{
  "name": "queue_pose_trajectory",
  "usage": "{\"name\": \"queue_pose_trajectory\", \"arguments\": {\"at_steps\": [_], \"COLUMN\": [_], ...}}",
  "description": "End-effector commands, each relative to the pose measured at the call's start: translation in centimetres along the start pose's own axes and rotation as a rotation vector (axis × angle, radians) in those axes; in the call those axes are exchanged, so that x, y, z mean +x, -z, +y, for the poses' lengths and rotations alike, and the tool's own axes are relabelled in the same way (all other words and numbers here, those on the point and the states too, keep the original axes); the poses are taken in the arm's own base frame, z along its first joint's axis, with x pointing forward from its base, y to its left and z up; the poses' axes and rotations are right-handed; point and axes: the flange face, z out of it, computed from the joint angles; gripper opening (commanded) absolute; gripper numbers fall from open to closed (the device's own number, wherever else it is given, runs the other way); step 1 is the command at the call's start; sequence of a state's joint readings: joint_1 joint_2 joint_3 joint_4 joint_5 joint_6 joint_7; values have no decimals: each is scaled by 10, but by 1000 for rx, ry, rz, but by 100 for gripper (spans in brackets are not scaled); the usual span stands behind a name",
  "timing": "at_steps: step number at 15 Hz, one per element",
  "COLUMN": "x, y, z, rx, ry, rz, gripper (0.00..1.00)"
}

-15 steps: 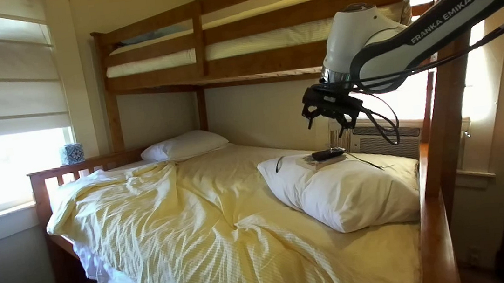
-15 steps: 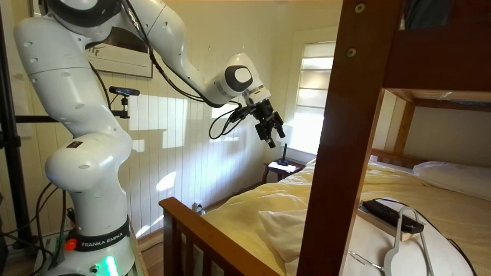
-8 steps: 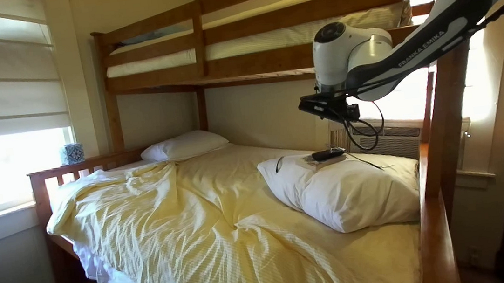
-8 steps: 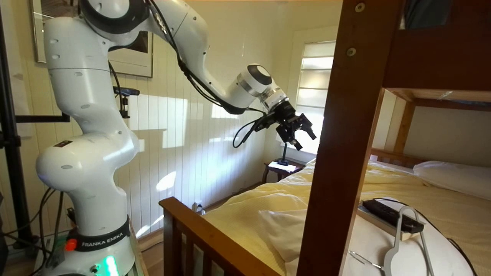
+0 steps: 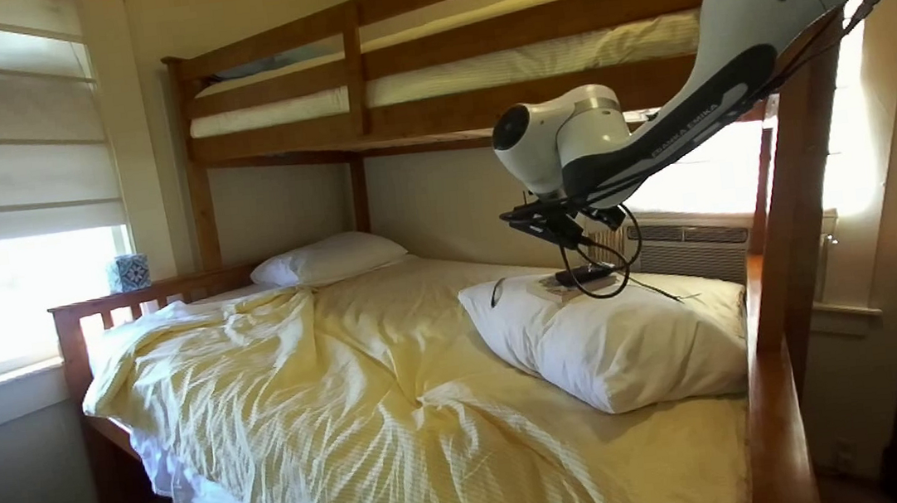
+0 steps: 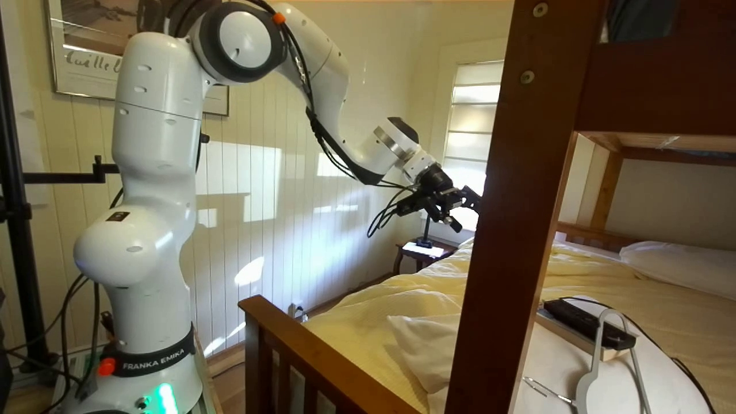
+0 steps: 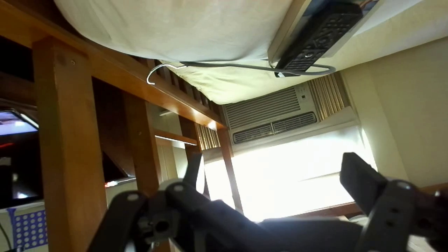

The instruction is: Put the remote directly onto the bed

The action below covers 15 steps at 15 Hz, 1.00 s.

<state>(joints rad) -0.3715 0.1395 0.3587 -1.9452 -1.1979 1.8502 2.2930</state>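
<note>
In the wrist view, which stands tipped over, the remote [image 7: 320, 40] lies flat, buttons showing, on a book-like block [image 7: 288, 29], itself set on a pillow [image 7: 178, 29]; the firm block likely keeps the slim thing from sinking into cloth and leaves its long sides free to pinch. A grey hanger [image 7: 238, 65] runs close by the remote's end, whether touching I cannot tell, and could snag a careless pull. The pincer [image 7: 272, 165] has its jaws spread wide with nothing between; they frame the bright window [image 7: 297, 171] and not the remote, so it probably must tip down before that spread is useful. In an exterior view, the arm [image 5: 757, 11] reaches in with the pincer lower than the upper bunk [image 5: 458, 109], presumably to work beneath it, and apart from the pillow; a loop of cable [image 5: 605, 296] crosses the sight of the remote. Since block and pillow both come between remote and bed [image 5: 425, 345], "directly" seems to ask for the yellow sheet [image 5: 287, 385] alongside. In an exterior view, a post [image 6: 512, 230] hides part of the pincer, which slants downward behind it; the base [image 6: 138, 382] stands outside the end rail [image 6: 322, 353], so the arm likely has to thread around that upright. This looks like the approach, the remote not yet lifted.
</note>
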Motion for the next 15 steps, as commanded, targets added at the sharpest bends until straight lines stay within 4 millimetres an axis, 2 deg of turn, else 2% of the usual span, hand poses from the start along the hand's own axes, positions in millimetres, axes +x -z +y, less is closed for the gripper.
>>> {"name": "queue_pose_trajectory", "arguments": {"at_steps": [1, 4, 7, 9, 13, 14, 15], "x": [-1, -9, -33, -42, -38, -46, -43], "y": [0, -9, -19, -29, -49, -46, -52], "z": [-3, -11, -30, -40, -53, -42, -42], "rx": [-4, -80, -14, 51, 191, 159, 164], "ry": [0, -106, -165, -149, -131, -119, -120], "rz": [1, 35, -31, -137, -345, -267, -278], "gripper": [100, 100, 100, 100, 100, 100, 100]}}
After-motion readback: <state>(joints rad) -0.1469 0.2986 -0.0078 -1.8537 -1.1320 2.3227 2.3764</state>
